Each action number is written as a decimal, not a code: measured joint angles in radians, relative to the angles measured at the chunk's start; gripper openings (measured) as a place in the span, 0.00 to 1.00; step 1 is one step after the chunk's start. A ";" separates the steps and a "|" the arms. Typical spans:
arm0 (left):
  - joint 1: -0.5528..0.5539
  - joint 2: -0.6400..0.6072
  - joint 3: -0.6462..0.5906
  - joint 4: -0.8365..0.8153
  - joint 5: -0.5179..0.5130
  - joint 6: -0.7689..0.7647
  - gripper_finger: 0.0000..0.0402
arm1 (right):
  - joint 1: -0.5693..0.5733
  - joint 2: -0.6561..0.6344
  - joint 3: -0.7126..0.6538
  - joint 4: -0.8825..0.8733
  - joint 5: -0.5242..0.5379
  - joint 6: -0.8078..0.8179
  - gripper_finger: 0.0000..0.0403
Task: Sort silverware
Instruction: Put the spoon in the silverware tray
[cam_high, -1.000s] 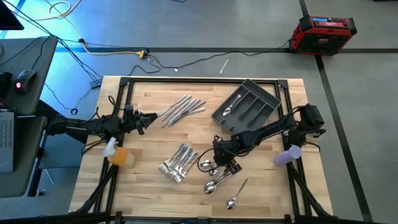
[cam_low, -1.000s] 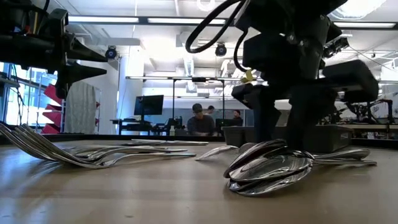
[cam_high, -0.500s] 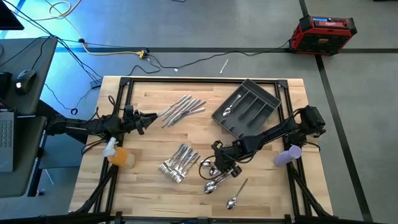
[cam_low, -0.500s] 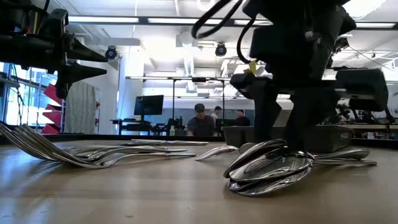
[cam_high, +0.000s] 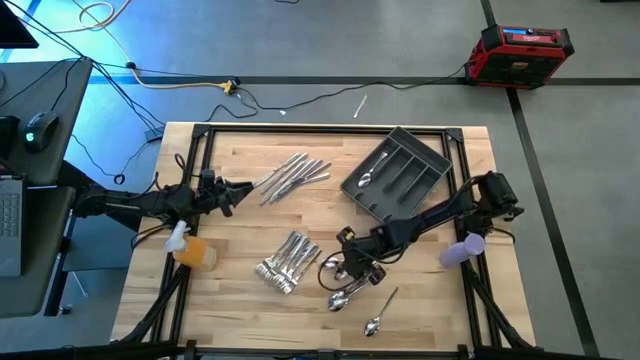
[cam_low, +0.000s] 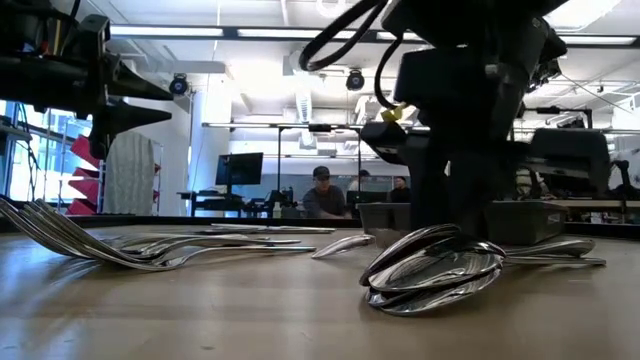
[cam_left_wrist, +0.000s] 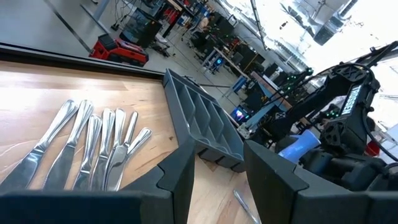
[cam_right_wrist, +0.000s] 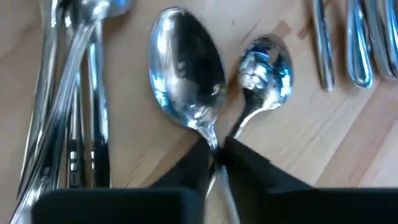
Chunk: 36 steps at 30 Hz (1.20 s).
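The silverware lies in groups on the wooden table: knives (cam_high: 291, 174) at the far middle, forks (cam_high: 285, 262) near the middle, and spoons (cam_high: 343, 290) near the front, with one spoon (cam_high: 380, 312) apart from them. The dark grey tray (cam_high: 420, 165) stands at the far right with one spoon (cam_high: 365, 181) in it. My right gripper (cam_high: 347, 266) is down among the spoons, shut on a large spoon (cam_right_wrist: 186, 74); a smaller spoon (cam_right_wrist: 264, 68) lies beside that one. My left gripper (cam_high: 240, 188) hovers open at the table's left, with nothing between its fingers. My right gripper pinches the large spoon's handle just behind the bowl (cam_right_wrist: 210, 138) between its two fingertips. The fingers come from above, pointing down. The spoon lies flat on the table, bowl up; the smaller spoon's handle runs right beside one finger (cam_right_wrist: 249, 163).
A heap of spoon handles (cam_right_wrist: 68, 112) lies close beside the held spoon, and the fork ends (cam_right_wrist: 354, 37) are just beyond it. An orange object (cam_high: 192, 250) and a purple one (cam_high: 462, 250) sit at the table's side edges. People sit in the room behind (cam_low: 322, 195).
My right gripper has moved a little toward the table's near edge and down onto the spoons, and its fingers have shut on the large spoon's handle. The spoon stays on the table.
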 joint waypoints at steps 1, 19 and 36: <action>0.000 0.002 0.000 0.000 0.000 0.000 0.30 | -0.001 -0.001 0.013 -0.033 -0.022 0.014 0.02; 0.000 0.028 0.000 0.009 -0.003 -0.010 0.30 | -0.187 0.032 0.095 -0.170 -0.606 0.097 0.00; 0.000 0.030 0.000 0.011 0.002 -0.010 0.30 | -0.143 0.050 0.168 -0.228 -0.174 0.392 0.33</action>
